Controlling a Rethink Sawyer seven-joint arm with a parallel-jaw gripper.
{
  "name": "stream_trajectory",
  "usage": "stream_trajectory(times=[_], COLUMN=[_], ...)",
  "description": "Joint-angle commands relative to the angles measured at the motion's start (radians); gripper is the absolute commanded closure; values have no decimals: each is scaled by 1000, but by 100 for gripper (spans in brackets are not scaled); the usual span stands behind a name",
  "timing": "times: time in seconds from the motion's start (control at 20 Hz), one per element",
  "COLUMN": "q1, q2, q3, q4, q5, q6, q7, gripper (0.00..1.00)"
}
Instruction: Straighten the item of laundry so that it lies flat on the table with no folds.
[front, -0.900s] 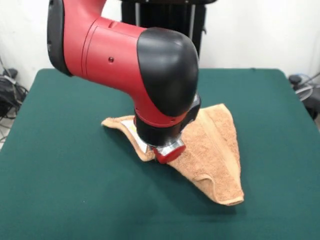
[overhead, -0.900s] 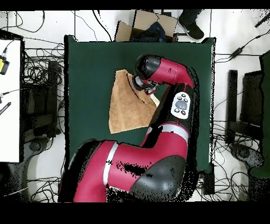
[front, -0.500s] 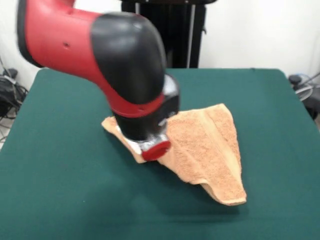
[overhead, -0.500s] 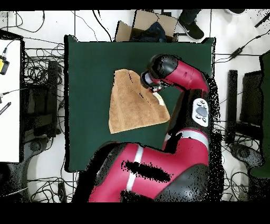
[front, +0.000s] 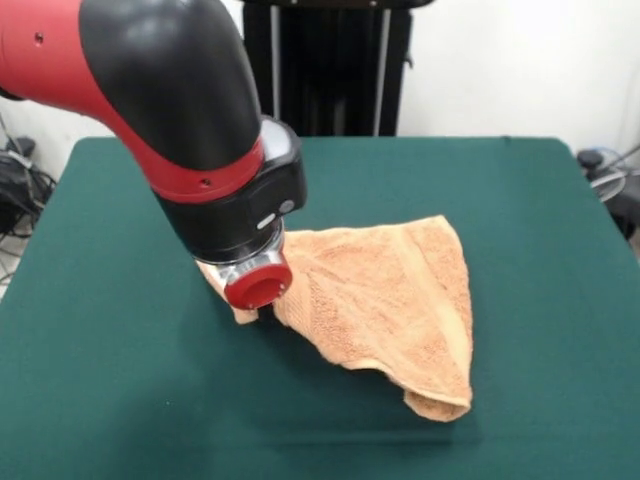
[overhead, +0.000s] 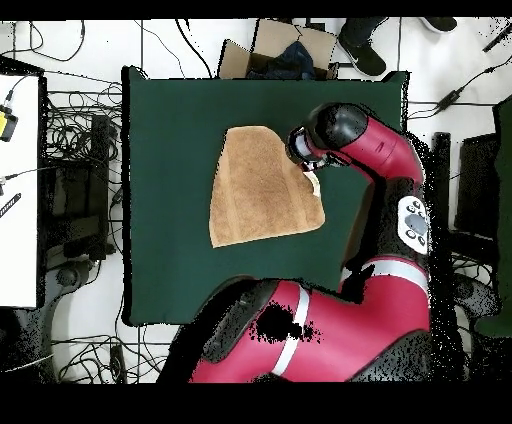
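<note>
Gripper (front: 250, 300) hangs low at the towel's (front: 390, 300) left corner in the front view, hidden behind the wrist and its red cap (front: 258, 285); whether it is apart, together or clamped on cloth cannot be told from either view; the corner does seem to lift toward the wrist, which hints at a hold, no more.

The towel lies near the middle of the table (front: 540, 200), a rough triangle; its near tip is doubled over on itself, and a ridge runs along the right edge; from overhead it reads as a wedge with a rounded far end, the arm (overhead: 370, 150) at its side, so it is not yet flat.

To do this step well, judging from the shape: the corner under the wrist should be drawn outward, away from the body of the cloth, low over the table and slowly, so that the layers slide apart and the weight of the rest anchors it; too quick a pull would likely drag the whole towel across the felt and keep the fold; release should wait until that corner is fully out, and the doubled tip will likely need its own pull afterward.

A small pale patch (overhead: 312, 183) shows at the towel's edge beside the wrist from overhead, possibly a label; no print can be read, and no brand shows on the arm.
</note>
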Motion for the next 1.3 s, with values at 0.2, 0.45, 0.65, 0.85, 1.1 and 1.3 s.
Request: stream_trajectory(times=[0.2,0.45,0.65,0.85,1.1,1.3], q1=[10,26,38,52,92,153], q2=[-12,-2,3,-17,-58,-88], q3=[140,117,97,74,23,-65], q4=[124,110,95,99,121,103], q5=[-26,-52,-71,-95,-151,-216], q6=[-81,-140,-162,-151,-195,-210], q7=[-74,-49,-45,-49,0,72], gripper=[100,100,100,100,100,100])
